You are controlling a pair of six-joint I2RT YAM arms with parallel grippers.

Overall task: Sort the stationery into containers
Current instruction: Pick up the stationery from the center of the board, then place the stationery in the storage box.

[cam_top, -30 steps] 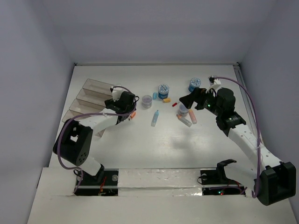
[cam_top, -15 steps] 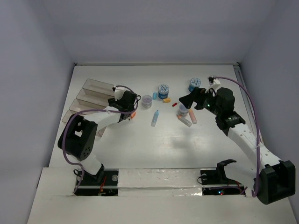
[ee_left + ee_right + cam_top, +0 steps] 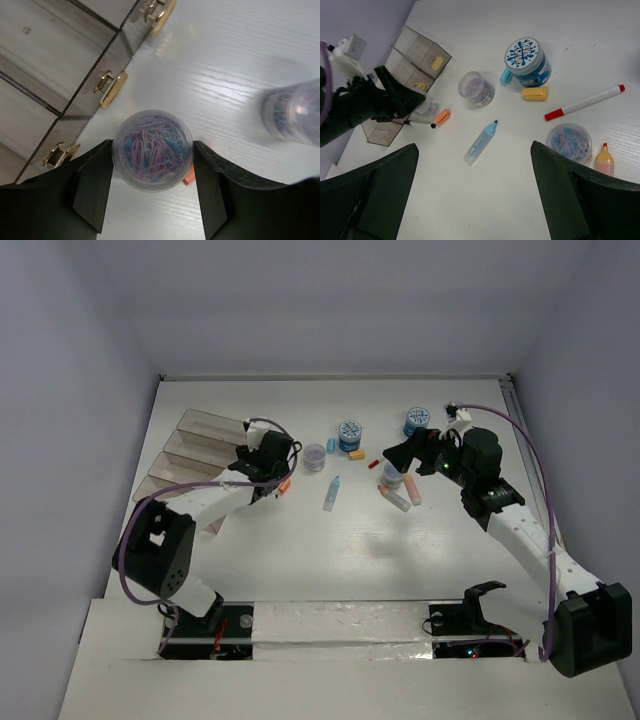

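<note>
paperclip tub (image 3: 152, 157) between left fingers (image 3: 92, 185) (touching both sides), beside containers (image 3: 60, 75)

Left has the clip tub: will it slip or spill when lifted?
The tub is round and smooth, touching the fingers on narrow lines, so it may twist or slip. Loose clips probably shift; whether there's a lid I cannot tell.

- paper-clip tub (image 3: 152, 156): clear, with pink, lilac and blue clips inside
- lidded tub (image 3: 526, 61): blue, with a white splash print on top
- pen (image 3: 583, 102): white, red at both ends
- pale blue marker (image 3: 481, 142) (the orange marker (image 3: 441, 116) has an orange-red tip)
- bins (image 3: 50, 65): clear, with gold clasps (image 3: 112, 88)
- surface (image 3: 240, 60): white, faintly grained
</note>
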